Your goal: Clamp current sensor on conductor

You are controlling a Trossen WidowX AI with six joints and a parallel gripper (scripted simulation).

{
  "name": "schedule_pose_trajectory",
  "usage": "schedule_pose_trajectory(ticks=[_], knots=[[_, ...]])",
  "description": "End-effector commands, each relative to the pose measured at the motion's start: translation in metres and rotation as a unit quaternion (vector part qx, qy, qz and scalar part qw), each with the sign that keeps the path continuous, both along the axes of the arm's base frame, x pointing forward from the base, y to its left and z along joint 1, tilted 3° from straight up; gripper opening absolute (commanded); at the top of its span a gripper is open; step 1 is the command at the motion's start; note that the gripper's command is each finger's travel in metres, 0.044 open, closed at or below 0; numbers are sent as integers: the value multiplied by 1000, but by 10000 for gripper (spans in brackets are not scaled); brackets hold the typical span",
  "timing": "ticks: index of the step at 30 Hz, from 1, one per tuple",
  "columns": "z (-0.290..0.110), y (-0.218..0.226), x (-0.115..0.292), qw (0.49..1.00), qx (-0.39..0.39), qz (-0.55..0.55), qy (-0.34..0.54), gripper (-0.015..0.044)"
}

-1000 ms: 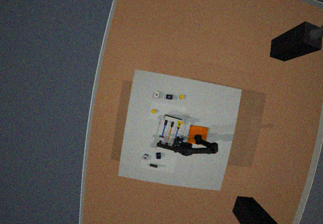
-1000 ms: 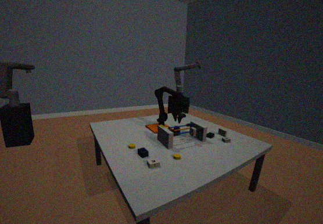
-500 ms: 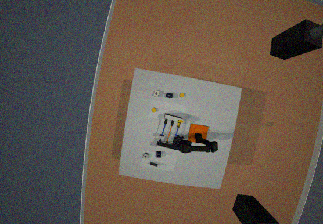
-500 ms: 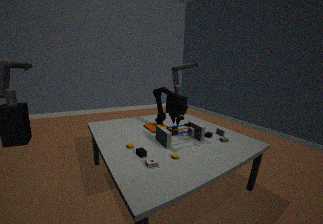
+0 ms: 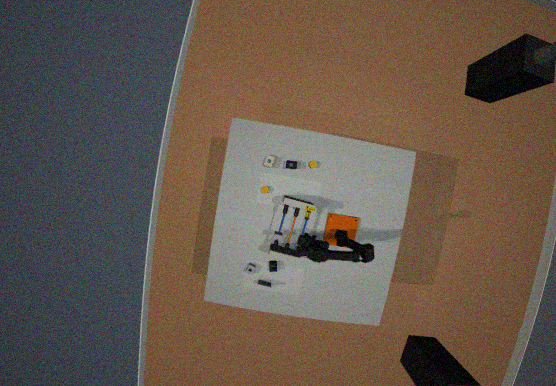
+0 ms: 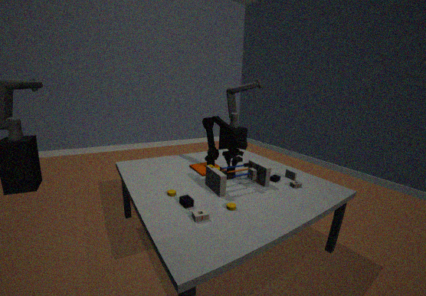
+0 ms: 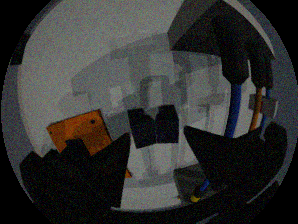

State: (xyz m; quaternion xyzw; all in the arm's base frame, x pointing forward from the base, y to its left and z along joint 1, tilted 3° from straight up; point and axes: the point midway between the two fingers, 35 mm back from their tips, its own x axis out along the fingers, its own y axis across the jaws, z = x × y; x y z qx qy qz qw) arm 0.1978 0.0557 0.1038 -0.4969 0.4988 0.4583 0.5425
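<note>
Jaws stand partly open, seemingly holding nothing, over the grey table (image 6: 237,240) in a dim blue-walled room.

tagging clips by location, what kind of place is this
Probably a bare test room set up as an electrical workbench: a grey table in a walled room with an orange floor, a small robot arm on it, and a rack of coloured wires between two end plates.

Dim room: blue-grey walls (image 6: 115,52) meet in corner behind grey dark-legged table (image 6: 237,236); orange-brown floor (image 6: 69,244) around table; pale baseboard (image 6: 115,147) along wall foot.
</note>
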Motion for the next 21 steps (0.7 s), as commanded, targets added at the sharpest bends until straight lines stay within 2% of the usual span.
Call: schedule_pose_trajectory(ticks=[1, 20, 21], knots=[[-7, 0, -1, 1000, 1, 2, 4, 320], [-2, 0, 0, 1000, 0, 0, 1, 200], [-2, 0, 0, 1000, 0, 0, 1, 174]])
